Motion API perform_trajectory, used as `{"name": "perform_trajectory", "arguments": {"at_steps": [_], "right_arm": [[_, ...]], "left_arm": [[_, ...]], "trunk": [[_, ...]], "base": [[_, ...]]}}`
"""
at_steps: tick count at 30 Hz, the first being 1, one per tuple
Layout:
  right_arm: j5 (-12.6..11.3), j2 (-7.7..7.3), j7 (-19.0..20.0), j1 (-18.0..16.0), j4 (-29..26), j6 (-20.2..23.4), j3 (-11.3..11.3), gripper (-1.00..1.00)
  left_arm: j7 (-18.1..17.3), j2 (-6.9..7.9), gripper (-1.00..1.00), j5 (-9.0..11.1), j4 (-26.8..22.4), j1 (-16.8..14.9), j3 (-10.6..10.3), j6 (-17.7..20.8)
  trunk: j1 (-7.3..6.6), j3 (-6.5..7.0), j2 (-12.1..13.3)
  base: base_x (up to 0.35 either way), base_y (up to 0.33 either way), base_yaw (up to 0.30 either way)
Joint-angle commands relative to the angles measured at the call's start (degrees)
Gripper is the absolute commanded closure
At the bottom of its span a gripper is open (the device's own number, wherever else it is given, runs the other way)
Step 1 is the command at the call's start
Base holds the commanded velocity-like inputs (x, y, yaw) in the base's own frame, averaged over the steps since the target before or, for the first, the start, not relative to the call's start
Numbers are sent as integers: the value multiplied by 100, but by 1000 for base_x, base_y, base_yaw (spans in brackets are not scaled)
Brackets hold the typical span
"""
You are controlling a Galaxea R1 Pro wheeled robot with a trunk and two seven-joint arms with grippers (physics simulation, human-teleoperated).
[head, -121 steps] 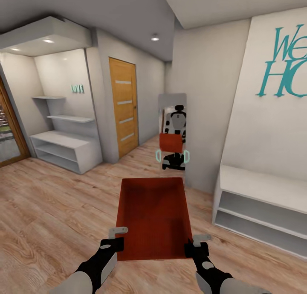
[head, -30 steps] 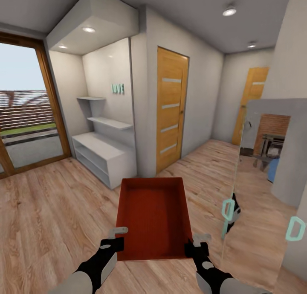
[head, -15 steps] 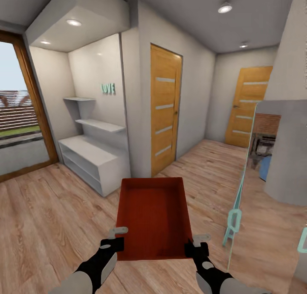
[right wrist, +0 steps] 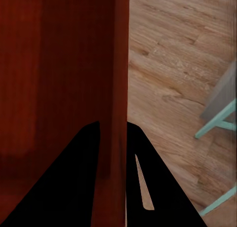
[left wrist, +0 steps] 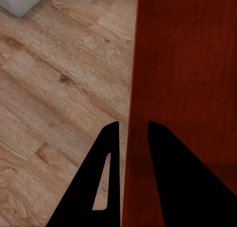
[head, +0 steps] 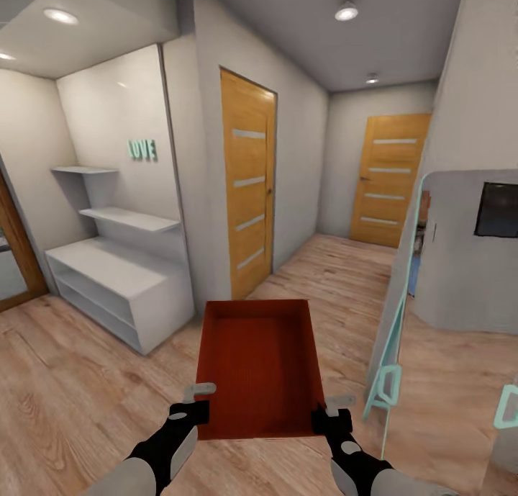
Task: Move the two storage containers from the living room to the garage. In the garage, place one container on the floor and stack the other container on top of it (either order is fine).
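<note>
An orange-red storage container is carried in front of the robot, above the light wood plank floor of a hallway. It is open side up, and its ribbed inside bottom holds nothing. The left gripper clamps the container's left wall near its near corner, and the right gripper clamps the right wall near the other near corner. In the left wrist view the left gripper has one dark finger on the outer side of the thin wall and one inside, jaws narrowed onto the wall. The right wrist view shows the right gripper the same way, its fingers pinching the container wall between them.

Beyond the container's far end stands a wood door with pale horizontal inserts, shut. To the left of that door is a white alcove with a low white shelf unit, two wall shelves and teal letters on the wall. Further down the hallway, right of the first door, is a second wood door, also shut. Right of the container a teal-framed mirror panel leans close by, next to a pale rounded wall
</note>
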Motion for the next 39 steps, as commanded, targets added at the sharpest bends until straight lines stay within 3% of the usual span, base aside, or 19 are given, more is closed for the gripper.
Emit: {"name": "perform_trajectory", "arguments": {"at_steps": [1,30,39], "right_arm": [[-181,-1,-76,-6,16,-52,-144,100],[-181,-2,-76,-6,16,-52,-145,100],[-181,-1,-76,-6,16,-52,-149,100]], "left_arm": [[66,8,100,-10,-26,-3,63,39],[66,8,100,-9,-26,-4,63,38],[66,3,100,-8,-26,-4,63,38]], "trunk": [[4,-4,-5],[4,11,-5],[4,11,-5]], "base": [[322,160,-242],[322,161,-27],[322,162,-221]]}}
